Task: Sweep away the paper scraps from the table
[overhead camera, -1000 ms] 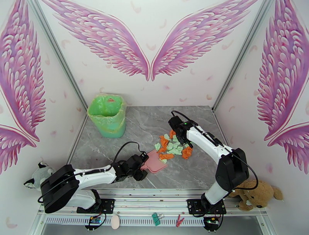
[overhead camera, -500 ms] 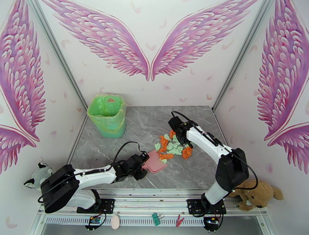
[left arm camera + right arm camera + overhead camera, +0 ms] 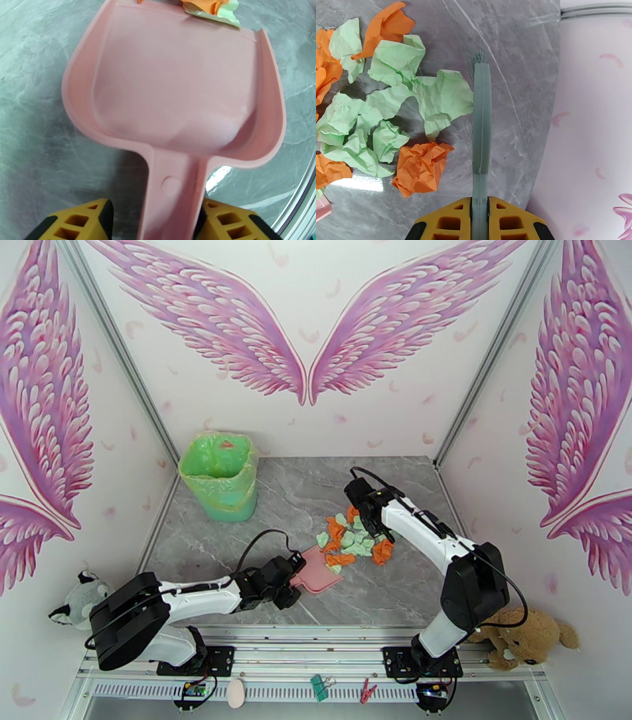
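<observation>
The paper scraps (image 3: 351, 538), crumpled mint green and orange bits, lie in a pile right of centre on the grey marble table (image 3: 276, 493). The pink dustpan (image 3: 318, 571) lies flat with its mouth against the pile. My left gripper (image 3: 289, 581) is open around its handle. The left wrist view shows the dustpan (image 3: 173, 87) bare inside, a few scraps (image 3: 213, 8) at its lip, and the left gripper (image 3: 158, 223) straddling the handle. My right gripper (image 3: 370, 515), (image 3: 480, 219) is shut on the teal brush (image 3: 482, 118), whose bristles rest just right of the scraps (image 3: 395, 102).
A green-lined bin (image 3: 220, 475) stands at the table's back left corner. Plush toys sit off the table at the near left (image 3: 75, 599) and near right (image 3: 525, 635). The booth wall (image 3: 592, 118) is close beside the brush.
My left gripper's fingers have drawn in around the dustpan handle and the left arm has shifted slightly. The right arm, brush and scraps have not moved.
</observation>
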{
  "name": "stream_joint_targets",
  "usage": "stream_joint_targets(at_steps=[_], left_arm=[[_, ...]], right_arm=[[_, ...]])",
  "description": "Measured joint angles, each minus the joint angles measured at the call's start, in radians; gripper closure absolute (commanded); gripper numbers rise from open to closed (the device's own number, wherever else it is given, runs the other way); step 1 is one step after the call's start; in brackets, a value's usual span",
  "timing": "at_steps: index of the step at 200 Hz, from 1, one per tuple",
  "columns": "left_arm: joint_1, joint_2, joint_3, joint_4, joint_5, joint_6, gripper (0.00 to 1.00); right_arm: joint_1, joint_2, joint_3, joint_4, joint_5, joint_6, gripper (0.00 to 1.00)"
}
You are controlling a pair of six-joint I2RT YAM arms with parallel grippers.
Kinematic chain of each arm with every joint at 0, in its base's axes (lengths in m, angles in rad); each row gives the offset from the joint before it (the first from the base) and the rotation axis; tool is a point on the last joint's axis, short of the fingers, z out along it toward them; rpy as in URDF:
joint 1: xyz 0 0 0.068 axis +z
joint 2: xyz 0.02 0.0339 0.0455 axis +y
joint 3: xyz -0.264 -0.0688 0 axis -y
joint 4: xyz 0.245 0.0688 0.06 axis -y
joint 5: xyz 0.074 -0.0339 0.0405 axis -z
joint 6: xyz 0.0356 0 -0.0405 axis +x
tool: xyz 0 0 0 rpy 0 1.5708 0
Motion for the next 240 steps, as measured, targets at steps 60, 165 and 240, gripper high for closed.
stream_joint_targets(at_steps=[60, 165, 240], left_arm=[[0.000, -0.004, 0.001, -0.001, 0.000, 0.007, 0.42], [0.000, -0.004, 0.002, -0.001, 0.007, 0.007, 0.68], [-0.002, -0.034, 0.033, -0.073, 0.023, 0.003, 0.98]], right_arm=[[0.001, 0.000, -0.007, 0.000, -0.001, 0.000, 1.00], [0.005, 0.000, -0.012, 0.001, -0.001, 0.000, 1.00], [0.006, 0.000, -0.013, 0.000, -0.003, 0.000, 1.00]])
